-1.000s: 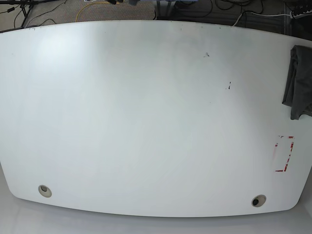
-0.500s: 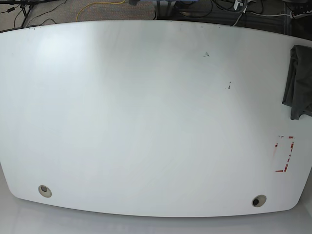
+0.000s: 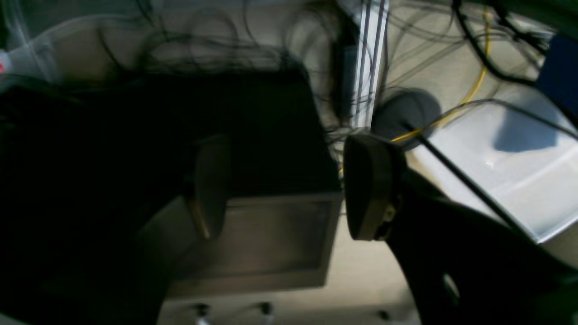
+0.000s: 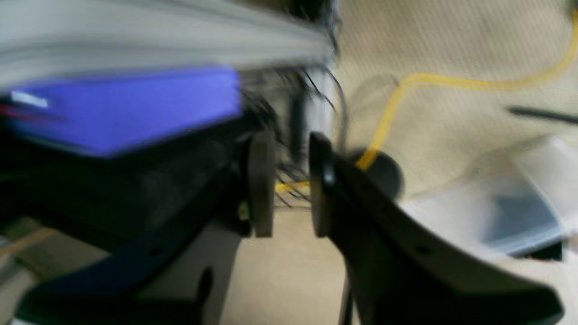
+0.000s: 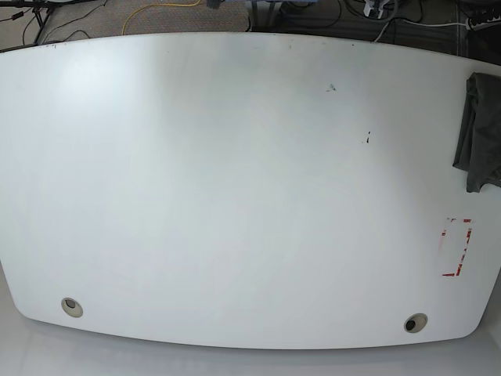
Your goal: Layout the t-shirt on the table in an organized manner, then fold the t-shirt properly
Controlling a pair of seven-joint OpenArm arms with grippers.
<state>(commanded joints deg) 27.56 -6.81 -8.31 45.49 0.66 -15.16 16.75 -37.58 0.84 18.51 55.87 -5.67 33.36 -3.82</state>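
The dark grey t-shirt [image 5: 481, 131] lies bunched at the far right edge of the white table [image 5: 235, 180], partly cut off by the frame. Neither gripper shows over the table in the base view. In the left wrist view my left gripper [image 3: 289, 189] is open wide with nothing between its fingers, off the table, over the floor and cables. A white plastic bin on the floor [image 3: 519, 180] shows to its right. My right gripper [image 4: 290, 183] is blurred. Its pads stand a narrow gap apart and hold nothing. The t-shirt is out of both wrist views.
Two grommet holes [image 5: 72, 306] [image 5: 416, 322] sit near the table's front edge, with a red-outlined rectangle mark [image 5: 457, 247] at the right. Behind the table are cables, a yellow cord [image 4: 388, 113] and a metal box [image 3: 271, 239].
The t-shirt and the table look the same. Only small shapes at the very top edge of the base view have shifted slightly.
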